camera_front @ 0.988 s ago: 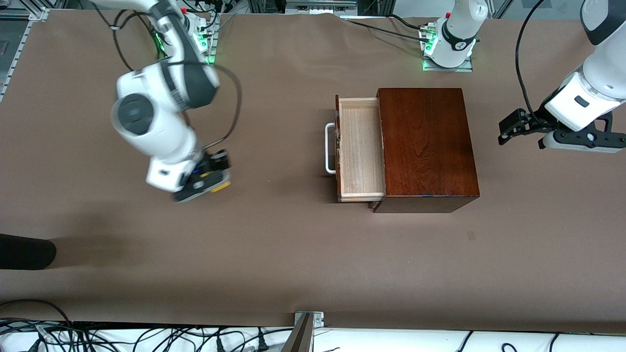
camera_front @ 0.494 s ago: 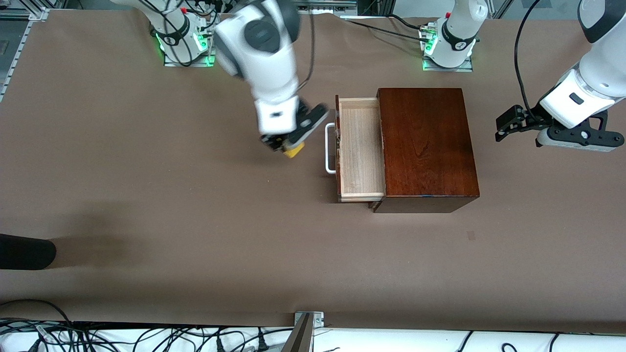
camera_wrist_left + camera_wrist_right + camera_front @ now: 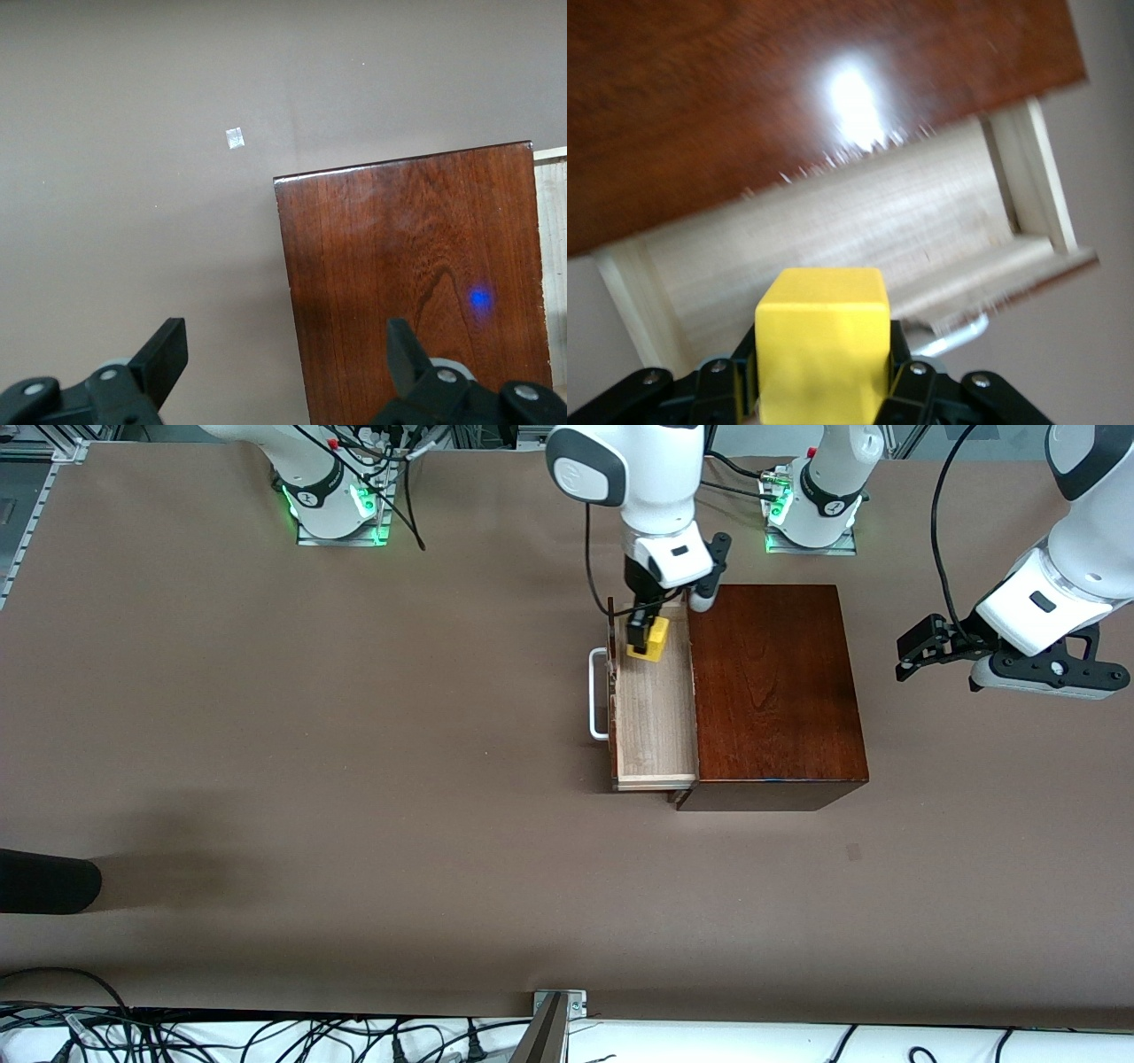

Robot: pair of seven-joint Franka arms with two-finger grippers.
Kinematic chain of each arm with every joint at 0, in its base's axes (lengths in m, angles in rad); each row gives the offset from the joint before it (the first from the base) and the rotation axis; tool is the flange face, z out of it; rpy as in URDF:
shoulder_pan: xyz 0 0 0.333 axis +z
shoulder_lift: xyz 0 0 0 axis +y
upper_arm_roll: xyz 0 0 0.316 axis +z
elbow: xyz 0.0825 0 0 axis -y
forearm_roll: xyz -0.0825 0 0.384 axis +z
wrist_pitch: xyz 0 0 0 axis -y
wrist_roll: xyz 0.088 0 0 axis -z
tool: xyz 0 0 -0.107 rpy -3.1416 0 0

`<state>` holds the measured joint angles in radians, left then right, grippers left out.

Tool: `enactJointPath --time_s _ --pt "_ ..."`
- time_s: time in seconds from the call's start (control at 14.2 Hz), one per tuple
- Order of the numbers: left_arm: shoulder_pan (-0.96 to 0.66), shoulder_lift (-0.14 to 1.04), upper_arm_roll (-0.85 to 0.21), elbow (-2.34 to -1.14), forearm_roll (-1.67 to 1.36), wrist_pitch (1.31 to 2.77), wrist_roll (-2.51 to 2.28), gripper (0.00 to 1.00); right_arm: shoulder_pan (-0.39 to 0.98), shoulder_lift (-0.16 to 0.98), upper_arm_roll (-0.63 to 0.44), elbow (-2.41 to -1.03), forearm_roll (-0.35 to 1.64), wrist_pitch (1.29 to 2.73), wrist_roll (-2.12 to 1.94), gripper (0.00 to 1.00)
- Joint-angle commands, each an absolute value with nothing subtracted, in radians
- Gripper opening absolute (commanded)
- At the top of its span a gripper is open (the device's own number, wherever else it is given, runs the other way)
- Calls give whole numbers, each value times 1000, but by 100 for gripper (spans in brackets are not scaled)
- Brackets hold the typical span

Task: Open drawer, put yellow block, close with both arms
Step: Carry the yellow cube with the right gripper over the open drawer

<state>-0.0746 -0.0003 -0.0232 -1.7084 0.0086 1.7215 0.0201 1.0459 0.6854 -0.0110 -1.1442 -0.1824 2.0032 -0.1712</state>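
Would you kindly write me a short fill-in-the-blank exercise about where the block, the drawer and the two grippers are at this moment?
1. The right gripper is shut on the ____ block.
2. That block hangs over the ____ drawer, which is pulled out of the wooden box.
3. The left gripper waits with its jaws ____, toward the left arm's end of the table.
4. The drawer's bar handle is ____ in colour.

Missing words: yellow; open; open; white
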Motion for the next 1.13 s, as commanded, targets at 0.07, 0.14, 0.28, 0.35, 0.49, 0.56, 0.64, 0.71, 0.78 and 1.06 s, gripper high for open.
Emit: enactJointPath --time_s 0.07,0.14,0.28,0.35,0.49,0.56,0.64,0.71,0.78,1.06 --pt "-80 -3 -21 -1690 -12 1704 43 100 1025 713 29 -1089 -158 1997 -343 0" --pt "-80 -3 -21 -1690 -12 1703 43 100 1013 716 28 -1091 -108 1991 -404 0" --pt "-80 -3 -21 -1689 -12 1703 43 100 997 732 28 -1094 -69 1983 -526 0" --pt "-80 -3 -21 -1689 -12 1703 43 100 997 736 26 -1095 -69 1962 -543 0" --pt "-80 -3 -21 -1689 -12 1701 41 100 991 750 28 -1095 -68 1928 -592 0" --pt "-80 -3 -21 -1689 -12 1703 43 100 991 756 26 -1095 -67 1921 -598 0" --pt "-81 -3 -21 -1689 -12 1703 43 100 988 762 26 -1095 -67 1921 -612 0" --pt "-81 -3 -21 -1689 -12 1703 43 100 985 773 26 -1095 -67 1916 -620 0" --pt "-81 -3 -23 -1689 -12 1701 43 100 985 779 28 -1095 -69 1908 -620 0" --pt "-81 -3 -23 -1689 -12 1701 41 100 985 801 28 -1092 -71 1927 -632 0"
